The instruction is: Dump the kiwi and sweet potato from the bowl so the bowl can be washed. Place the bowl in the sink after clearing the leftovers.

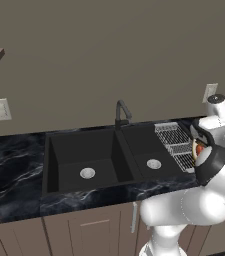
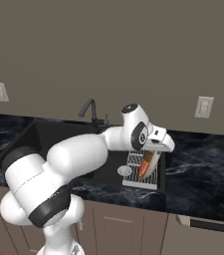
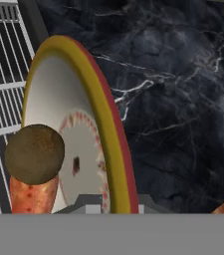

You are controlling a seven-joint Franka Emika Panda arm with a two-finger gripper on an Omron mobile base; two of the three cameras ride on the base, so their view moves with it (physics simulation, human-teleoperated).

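At the bottom of the hand view, the fingers (image 3: 108,204) are pinching closed on the yellow-and-red rim of the bowl (image 3: 76,124), which is standing nearly on edge with its cream inside facing the wire rack (image 3: 4,74). Against that cream face, the kiwi (image 3: 34,154) is sitting as a round brown lump, touching the top of the sweet potato (image 3: 33,195), whose orange-red body is running down out of the picture below it. Both pieces are lying low in the tilted bowl, on the rack side. To the other side of the rim, the dark marbled worktop (image 3: 178,114) is spreading away.

In the right base view, the fingers (image 2: 151,157) are hanging under the white hand, and the bowl (image 2: 147,163) is showing there as a thin tan and orange-red sliver tipped steeply over the wire rack (image 2: 141,175). That rack is lying across the right end of the sink (image 2: 49,137), beside a silver drain (image 2: 125,171).

In the left base view, the black double-basin sink (image 1: 84,155) is sitting in the worktop (image 1: 14,170) with the dark faucet (image 1: 121,112) behind its divider, and the wire rack (image 1: 176,145) is covering the right edge of the right basin. Just beyond it, a bit of the bowl (image 1: 198,150) is peeking out from behind the arm's dark joint.
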